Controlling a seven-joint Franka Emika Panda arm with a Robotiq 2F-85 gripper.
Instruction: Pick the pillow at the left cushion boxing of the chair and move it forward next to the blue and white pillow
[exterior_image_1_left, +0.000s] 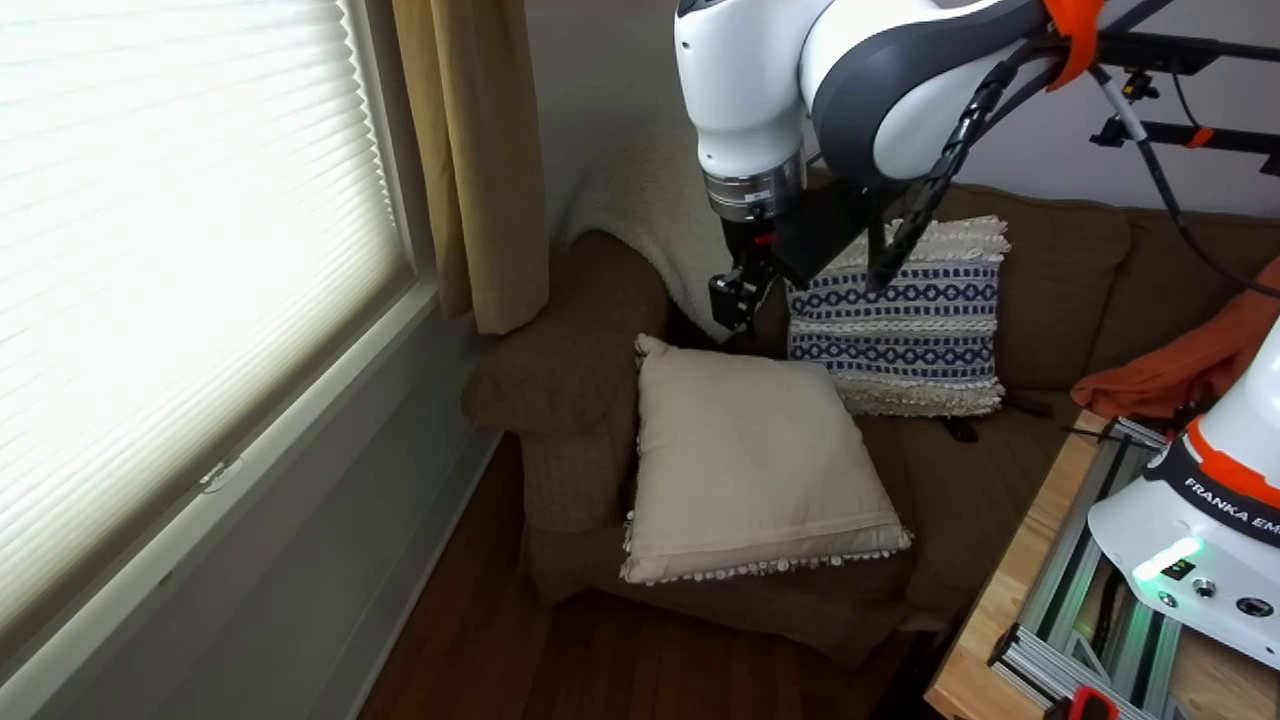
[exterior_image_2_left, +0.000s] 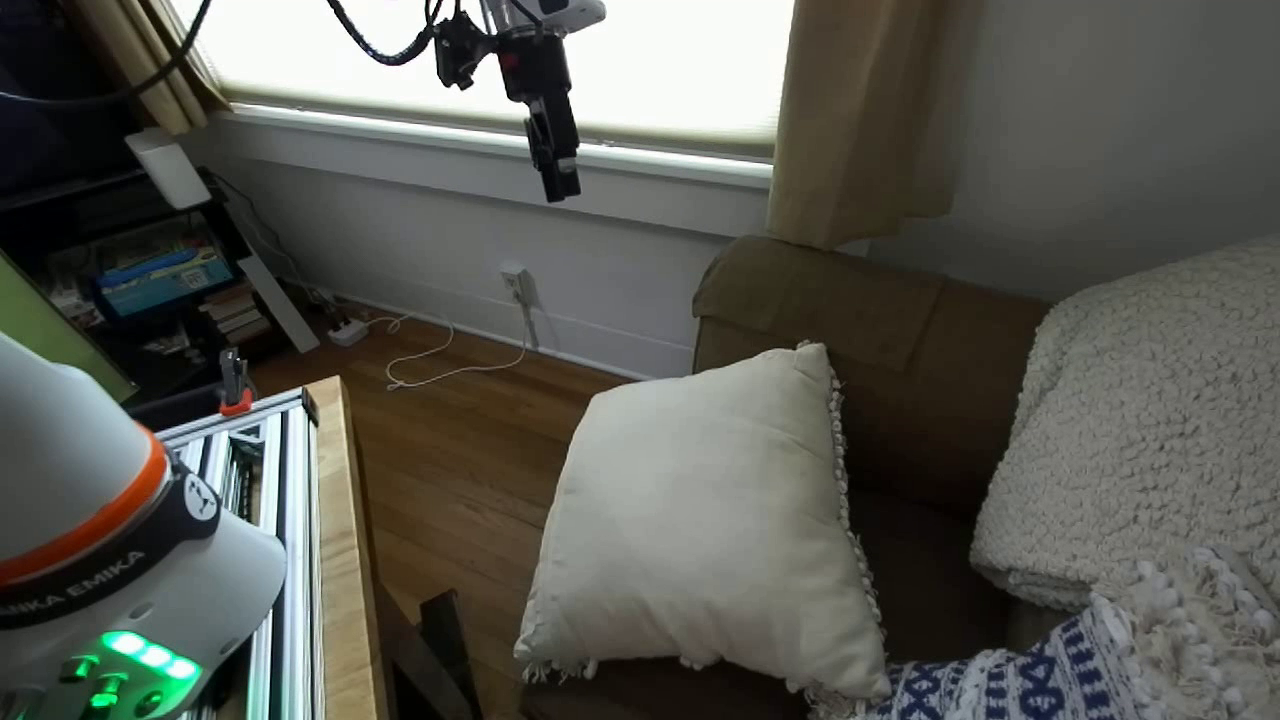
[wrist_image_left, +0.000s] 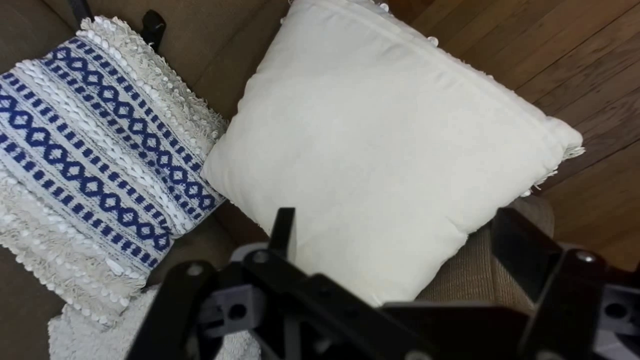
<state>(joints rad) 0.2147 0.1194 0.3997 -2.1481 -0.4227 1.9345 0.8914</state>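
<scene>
The pillow, cream with a fringed edge, rests tilted on the seat against the chair's padded arm; it shows in both exterior views (exterior_image_1_left: 750, 455) (exterior_image_2_left: 690, 520) and in the wrist view (wrist_image_left: 380, 125). The blue and white pillow (exterior_image_1_left: 910, 350) leans on the backrest, with a corner of the cream pillow close to it in the wrist view (wrist_image_left: 95, 150). The brown chair (exterior_image_1_left: 570, 370) carries both. My gripper (exterior_image_1_left: 733, 305) hangs above the cream pillow's rear part. In the wrist view its fingers (wrist_image_left: 395, 215) are wide apart with nothing gripped between them.
A nubby cream throw (exterior_image_2_left: 1150, 420) drapes over the back corner of the chair. A window (exterior_image_1_left: 200, 250) with a tan curtain (exterior_image_1_left: 490, 160) is beside the arm. The robot base stands on a wooden table (exterior_image_2_left: 345, 520). An orange cloth (exterior_image_1_left: 1190, 350) and small dark items (exterior_image_1_left: 960, 428) lie on the seat.
</scene>
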